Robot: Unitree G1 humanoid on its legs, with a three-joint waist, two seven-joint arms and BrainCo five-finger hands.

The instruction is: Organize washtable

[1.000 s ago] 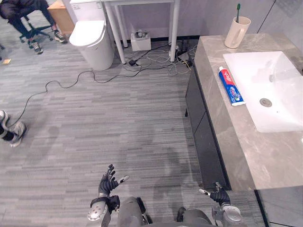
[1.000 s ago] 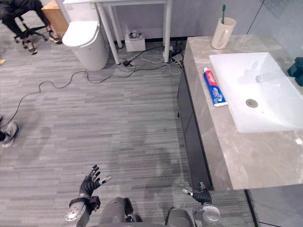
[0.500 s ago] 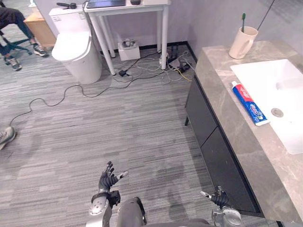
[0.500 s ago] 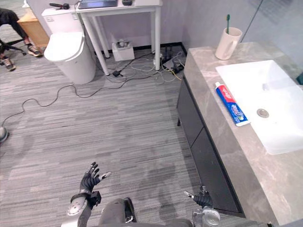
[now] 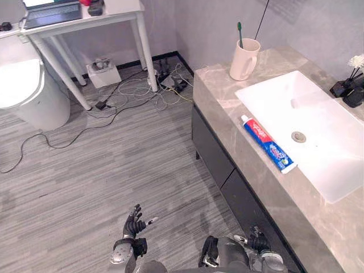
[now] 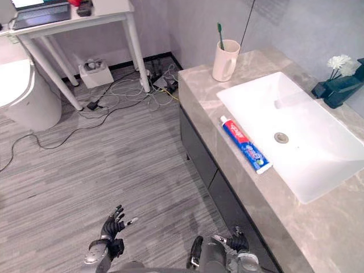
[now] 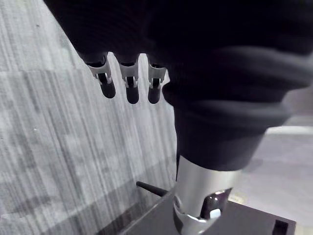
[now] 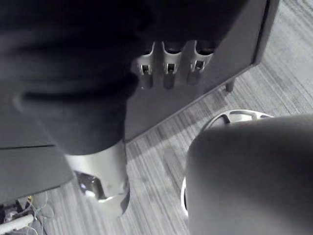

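Observation:
The washtable is a grey marble counter [image 5: 219, 99] with a white sink [image 5: 318, 114] set into it. A red, white and blue toothpaste tube [image 5: 267, 143] lies flat on the counter along the sink's near rim. At the counter's far corner stands a cream mug [image 5: 243, 59] holding a green toothbrush [image 5: 239, 34]. My left hand [image 5: 134, 225] hangs low over the floor, fingers [image 7: 127, 85] spread, holding nothing. My right hand [image 5: 257, 242] hangs low beside the dark cabinet front, fingers [image 8: 168, 68] relaxed and empty. Both hands are far from the counter's objects.
A dark vase with a white flower [image 5: 350, 85] stands at the counter's far right. Dark drawers [image 5: 219, 162] run below the counter. On the floor lie tangled cables [image 5: 142, 91] and a white box [image 5: 102, 71]. A white table [image 5: 85, 17] and a toilet [image 5: 23, 96] stand at the back left.
The whole picture has shifted: the camera turned, so the washtable now sits nearer the middle and the vase has come into view. Both hands stay low and open.

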